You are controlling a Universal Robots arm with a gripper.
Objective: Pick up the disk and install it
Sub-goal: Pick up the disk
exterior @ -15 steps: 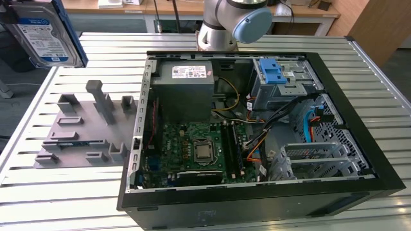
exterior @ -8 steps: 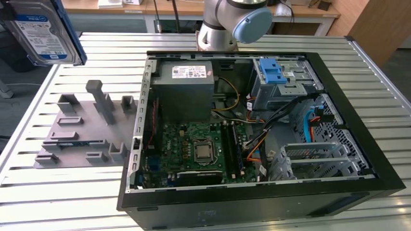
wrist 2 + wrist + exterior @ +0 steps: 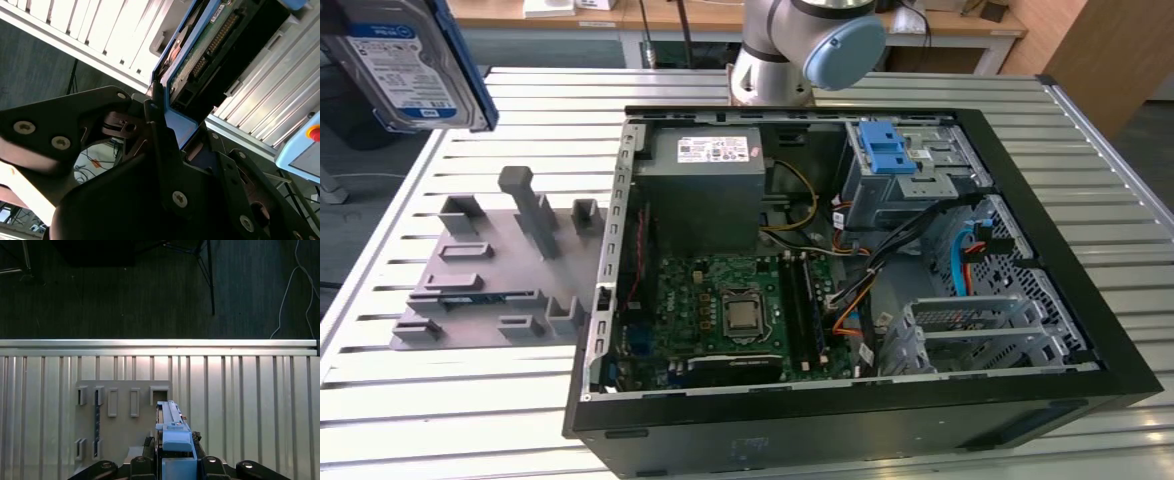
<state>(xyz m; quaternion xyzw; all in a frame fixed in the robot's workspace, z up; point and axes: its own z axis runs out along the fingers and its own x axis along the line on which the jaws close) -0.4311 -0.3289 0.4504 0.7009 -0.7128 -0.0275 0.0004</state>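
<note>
The disk [image 3: 407, 60], a silver drive with a blue-and-white label and blue side rails, hangs high in the air at the exterior view's upper left, above the table's far corner. In the first wrist view the disk [image 3: 172, 432] appears edge-on, and my gripper [image 3: 172, 462] is shut on it from both sides. The second wrist view looks at the circuit-board side of the disk [image 3: 210, 45], with my gripper [image 3: 170, 125] clamped on its blue rail.
An open black computer case [image 3: 1067, 290] lies on the slatted metal table [image 3: 454, 400]. Inside are a blue-latched drive bay [image 3: 907, 160] and a grey power supply [image 3: 707, 170]. A grey fixture plate [image 3: 494, 270] with upright holders lies at the exterior view's left. The arm base [image 3: 787, 50] stands behind the case.
</note>
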